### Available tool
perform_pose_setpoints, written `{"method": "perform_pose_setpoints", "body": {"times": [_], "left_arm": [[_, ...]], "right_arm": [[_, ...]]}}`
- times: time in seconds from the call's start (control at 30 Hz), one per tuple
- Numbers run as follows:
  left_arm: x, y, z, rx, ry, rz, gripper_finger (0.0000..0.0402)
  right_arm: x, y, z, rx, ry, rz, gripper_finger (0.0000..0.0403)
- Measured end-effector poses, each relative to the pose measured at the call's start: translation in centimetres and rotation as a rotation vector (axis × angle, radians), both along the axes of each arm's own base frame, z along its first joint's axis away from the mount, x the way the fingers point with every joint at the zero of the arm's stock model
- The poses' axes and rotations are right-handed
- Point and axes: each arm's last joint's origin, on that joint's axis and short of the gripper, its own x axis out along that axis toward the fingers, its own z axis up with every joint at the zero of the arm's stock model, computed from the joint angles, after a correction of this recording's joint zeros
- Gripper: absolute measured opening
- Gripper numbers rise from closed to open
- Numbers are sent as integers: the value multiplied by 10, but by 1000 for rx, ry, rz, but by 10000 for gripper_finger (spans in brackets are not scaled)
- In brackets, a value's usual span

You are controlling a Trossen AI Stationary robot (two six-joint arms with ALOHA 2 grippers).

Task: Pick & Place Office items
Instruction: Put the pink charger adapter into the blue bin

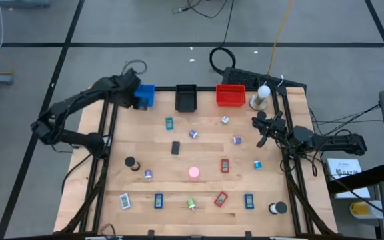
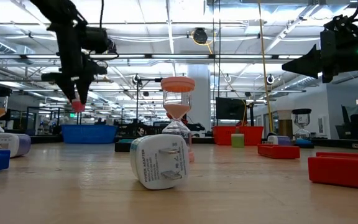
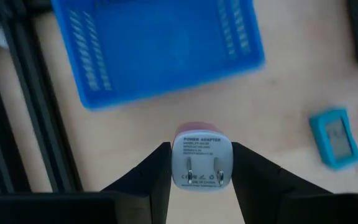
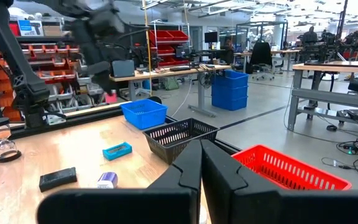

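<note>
Many office items point(image 1: 194, 173) lie spread over the wooden table point(image 1: 179, 213), from its near edge to the middle. Right gripper point(image 1: 264, 130) hovers near the right edge, its jaws pressed together on nothing. Left gripper point(image 3: 201, 163), just short of the blue tray point(image 1: 145, 94) at the far left corner, pinches a white power adapter point(image 3: 201, 161).

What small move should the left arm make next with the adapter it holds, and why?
Probably carry it a little farther until it is above the blue tray, then open. The left gripper grips the power adapter in the air, just short of that tray.
</note>
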Motion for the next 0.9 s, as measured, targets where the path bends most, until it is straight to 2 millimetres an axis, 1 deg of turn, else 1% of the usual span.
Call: {"method": "perform_pose_setpoints", "body": {"times": [0.1, 0.27, 0.33, 0.43, 0.57, 0.63, 0.73, 0.9], "left_arm": [[-3, 24, 1, 11, 8, 27, 145], [1, 62, 7, 44, 21, 33, 145], [2, 75, 3, 37, 36, 46, 145], [1, 89, -12, 16, 84, 57, 145], [-2, 100, -36, -3, 123, 68, 145], [-4, 103, -44, 0, 123, 73, 145], [-8, 107, -53, -1, 122, 90, 145], [-17, 106, -63, -12, 136, 117, 145]], "right_arm": [[0, 0, 0, 0, 0, 0, 0], [0, 0, 0, 0, 0, 0, 0], [0, 0, 0, 0, 0, 0, 0], [0, 0, 0, 0, 0, 0, 0], [0, 0, 0, 0, 0, 0, 0], [0, 0, 0, 0, 0, 0, 0], [0, 0, 0, 0, 0, 0, 0], [0, 0, 0, 0, 0, 0, 0]]}}
